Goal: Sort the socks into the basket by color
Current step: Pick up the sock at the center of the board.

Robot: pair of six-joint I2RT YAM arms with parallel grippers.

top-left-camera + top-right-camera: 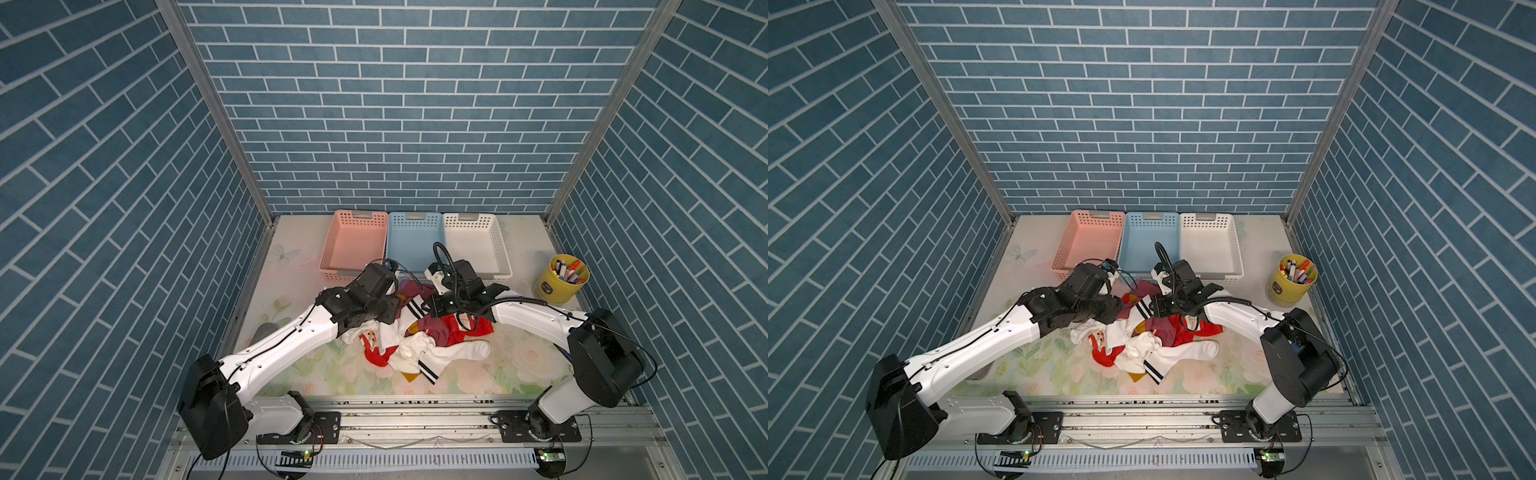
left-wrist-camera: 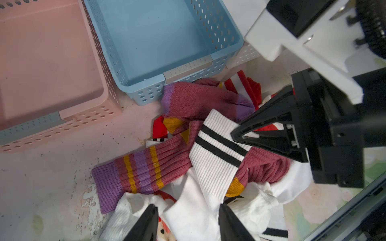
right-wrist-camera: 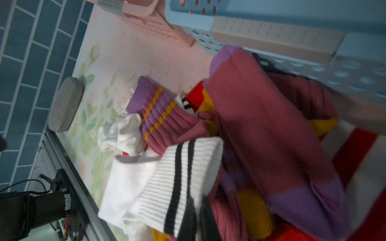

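The socks (image 1: 419, 340) lie in a tangled pile mid-table: white with black cuff stripes, maroon-purple with yellow bands (image 2: 200, 98), and red-and-white ones (image 1: 478, 328). My right gripper (image 3: 197, 219) is shut on the striped cuff of a white sock (image 3: 183, 171); its fingertips (image 2: 236, 133) pinch that cuff at the pile's far side, in front of the blue basket (image 1: 392, 232). My left gripper (image 2: 188, 208) is open over the same white sock's body (image 2: 194, 210), a finger on each side. The pink basket (image 1: 332, 249) and white basket (image 1: 500, 249) flank the blue one; all three show bare floors.
A yellow cup of markers (image 1: 563, 278) stands at the right edge of the table. A grey oval case (image 3: 64, 104) lies at the left edge under my left arm. Blue brick walls close in three sides.
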